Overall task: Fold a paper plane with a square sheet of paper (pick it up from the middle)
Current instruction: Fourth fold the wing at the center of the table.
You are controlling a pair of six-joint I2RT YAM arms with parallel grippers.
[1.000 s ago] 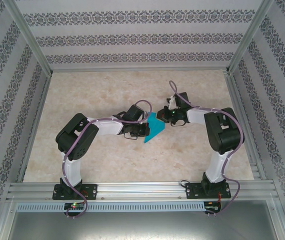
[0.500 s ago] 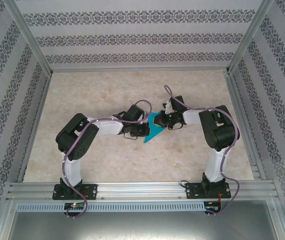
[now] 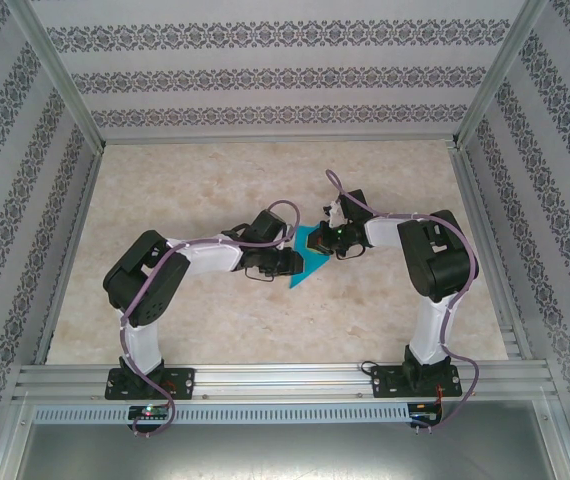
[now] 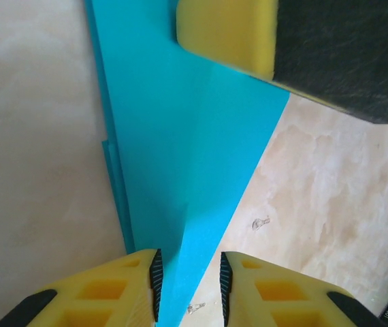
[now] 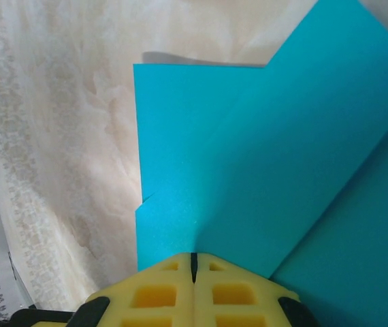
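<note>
A matte teal-blue paper plane [image 3: 312,259], partly folded into a flat, sharp-edged wedge with layered creases, lies on a pale marbled table [image 3: 215,330], near its middle, between two robot arms. From above, its long axis runs roughly from far to near, and the narrow tip points toward the near edge, slightly left.

The left gripper [image 4: 188,286] has yellow ribbed fingers standing a narrow gap apart, with the tapering end of the paper running between them. A second ago they were closed. The right gripper [image 5: 194,272] has its yellow fingers pressed together, pressing down on the wide, layered end of the paper.

A second ago the right gripper stood over the paper's far-right edge. It has since moved farther in over the paper. The left arm's elbow has drifted slightly left. The paper stays in place.
</note>
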